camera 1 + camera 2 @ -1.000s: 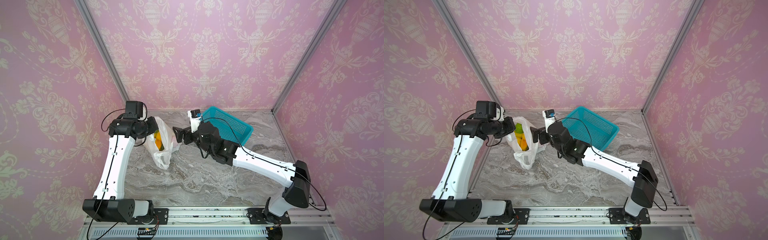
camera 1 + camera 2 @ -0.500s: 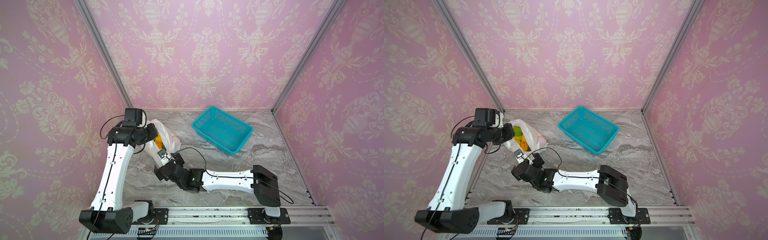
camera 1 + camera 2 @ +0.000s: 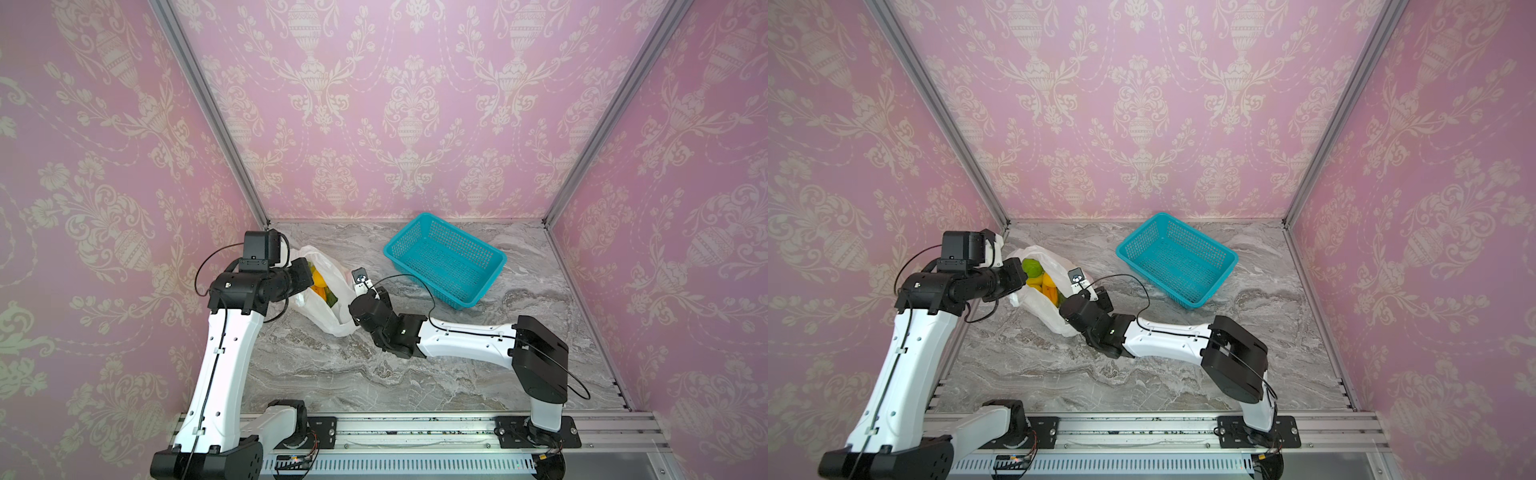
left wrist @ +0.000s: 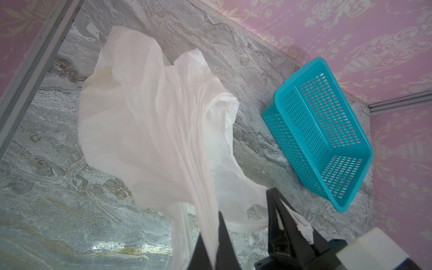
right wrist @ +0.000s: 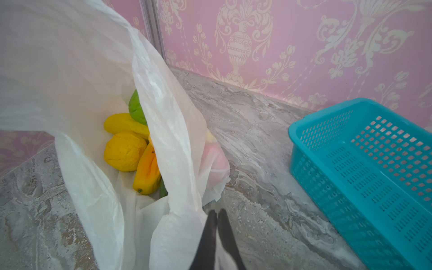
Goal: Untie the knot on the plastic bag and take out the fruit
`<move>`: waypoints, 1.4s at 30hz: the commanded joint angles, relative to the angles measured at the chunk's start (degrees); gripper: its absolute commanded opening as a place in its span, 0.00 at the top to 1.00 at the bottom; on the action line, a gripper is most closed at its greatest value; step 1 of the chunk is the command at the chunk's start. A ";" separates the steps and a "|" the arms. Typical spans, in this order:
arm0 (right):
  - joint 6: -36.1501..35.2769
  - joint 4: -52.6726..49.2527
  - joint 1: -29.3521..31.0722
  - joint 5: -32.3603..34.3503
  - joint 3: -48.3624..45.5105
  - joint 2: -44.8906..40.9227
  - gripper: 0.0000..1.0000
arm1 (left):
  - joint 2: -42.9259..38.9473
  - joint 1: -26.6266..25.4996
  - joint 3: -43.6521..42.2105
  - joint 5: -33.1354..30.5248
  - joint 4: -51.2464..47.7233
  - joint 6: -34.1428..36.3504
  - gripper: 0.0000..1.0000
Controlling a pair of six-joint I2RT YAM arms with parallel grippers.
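Two white-and-black robot arms hold the plastic bag (image 3: 320, 311) open on a grey marble-patterned tabletop (image 3: 374, 374), inside walls of pink damask wallpaper (image 3: 411, 124). The bag lies towards the back left corner in both top views, with its mouth gaping between the two arms.

The left gripper (image 4: 211, 233) has its fingers pressed together on a taut strand of the bag's thin white film. The right gripper (image 5: 217, 211) has its fingers closed too, with a fold of the same film pinched between them. It holds the opposite edge on the bag's right side, well above the tabletop.

The fruit (image 5: 131, 149) sits inside the bag at its bottom. It includes a round yellow piece (image 5: 124, 152), a long yellow piece (image 5: 124, 124), a green piece (image 5: 135, 107) and a long yellow-orange piece (image 5: 147, 173). A pink-red shape (image 5: 215, 156) shows through the plastic on the far side of the bag.

A teal mesh basket (image 3: 405, 245) stands well apart to the right, near the back wall. A small pale mark (image 3: 227, 285) on the left arm's black joint is too small to read.
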 commanded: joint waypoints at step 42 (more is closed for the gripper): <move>1.15 2.27 -16.83 -13.64 -15.70 -24.38 0.37 | 1.29 -12.72 0.82 -1.34 1.24 0.87 0.15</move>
